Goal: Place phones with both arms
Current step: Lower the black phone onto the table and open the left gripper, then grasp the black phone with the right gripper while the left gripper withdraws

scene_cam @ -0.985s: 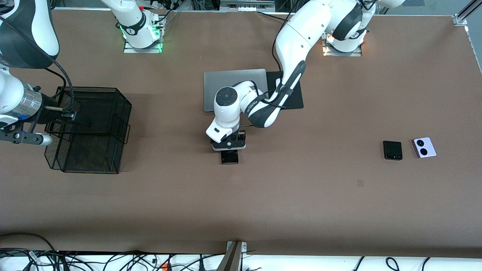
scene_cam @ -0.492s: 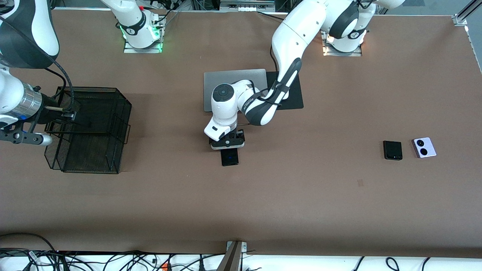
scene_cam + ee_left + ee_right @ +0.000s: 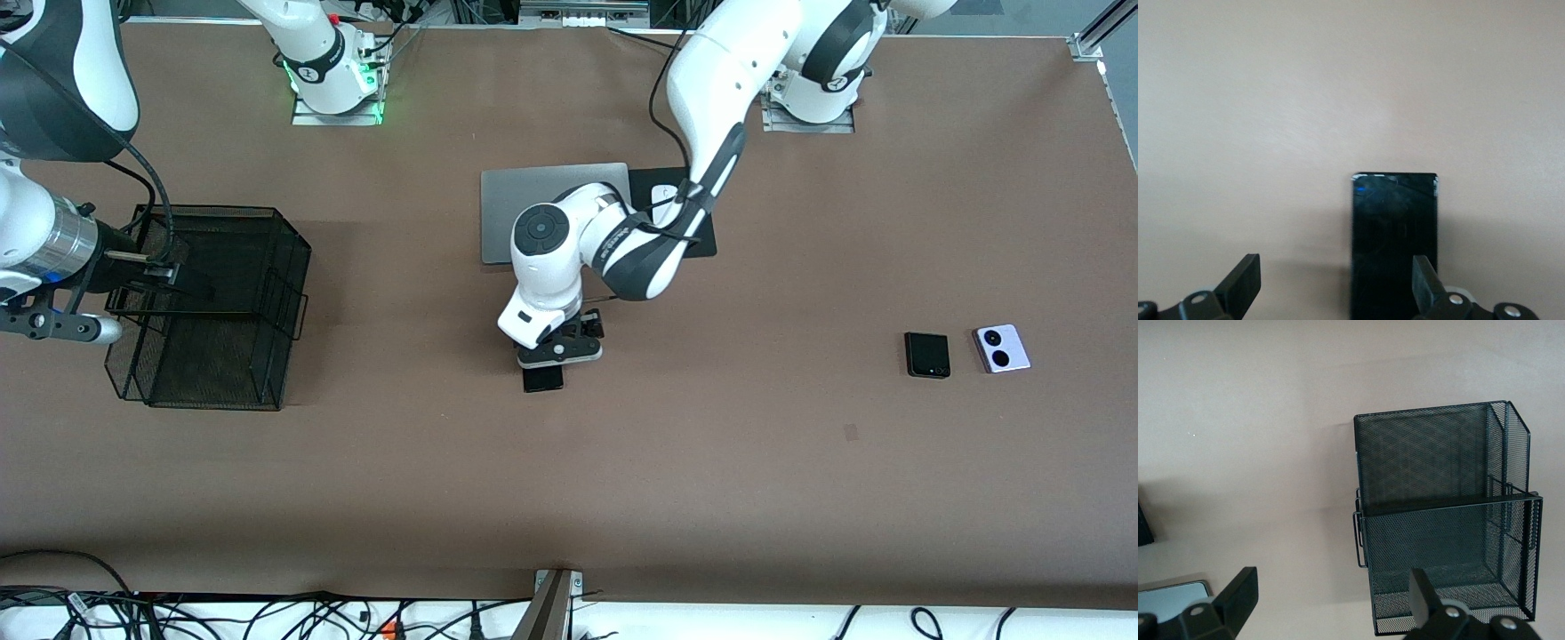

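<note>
Left gripper (image 3: 560, 354) at frame centre in the front view: fingers (image 3: 1241, 290) spread, holding nothing, just above the slab phone (image 3: 542, 378), which lies flat on the table (image 3: 711, 462) with its upper end hidden under the gripper. Right gripper (image 3: 53, 324) at the left edge, fingers spread, empty, waiting beside the mesh basket (image 3: 213, 302). Black square phone (image 3: 927, 355) and lavender phone (image 3: 1002, 348) sit just beside each other at mid-right, untouched. Laptop (image 3: 533, 209), mouse (image 3: 662, 194) on its pad above centre.

Risk: in the left wrist view one finger sits right at the slab's edge, so a sideways exit could nudge or spin it. The right arm then has a thin flat slab to lift; pads may slip off.

Versus a second ago: left fingers went from pinching the slab to spread, wrist has lifted and swung toward the frame's right. Right arm unchanged.
</note>
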Controlling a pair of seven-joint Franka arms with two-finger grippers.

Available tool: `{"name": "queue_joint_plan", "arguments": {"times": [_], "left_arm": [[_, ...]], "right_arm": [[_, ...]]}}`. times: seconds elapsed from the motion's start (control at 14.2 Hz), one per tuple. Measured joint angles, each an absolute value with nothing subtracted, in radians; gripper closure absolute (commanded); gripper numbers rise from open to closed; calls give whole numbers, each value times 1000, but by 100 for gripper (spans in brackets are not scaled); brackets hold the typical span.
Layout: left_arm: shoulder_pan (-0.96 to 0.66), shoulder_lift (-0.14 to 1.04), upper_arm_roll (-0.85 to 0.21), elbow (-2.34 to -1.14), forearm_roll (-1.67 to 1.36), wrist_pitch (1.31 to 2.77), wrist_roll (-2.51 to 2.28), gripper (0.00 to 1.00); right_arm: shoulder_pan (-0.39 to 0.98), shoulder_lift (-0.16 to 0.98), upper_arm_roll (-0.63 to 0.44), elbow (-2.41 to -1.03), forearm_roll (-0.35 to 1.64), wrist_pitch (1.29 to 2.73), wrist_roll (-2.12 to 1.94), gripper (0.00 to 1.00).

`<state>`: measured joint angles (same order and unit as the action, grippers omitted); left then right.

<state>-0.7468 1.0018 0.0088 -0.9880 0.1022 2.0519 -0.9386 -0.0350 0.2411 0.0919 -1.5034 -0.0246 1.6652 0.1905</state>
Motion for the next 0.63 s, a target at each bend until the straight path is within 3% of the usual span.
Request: {"name": "queue_joint_plan", "arguments": {"times": [0.42,0.63], "left_arm": [[-628,877,9,-987,64,1816,-689,0],[-551,851,13,-990,64,1692,-541,0]], "right_arm": [[-25,241,96,-1503,-25,1665,190,0],[46,241,106,-1499,-25,1670,194,0]]}}
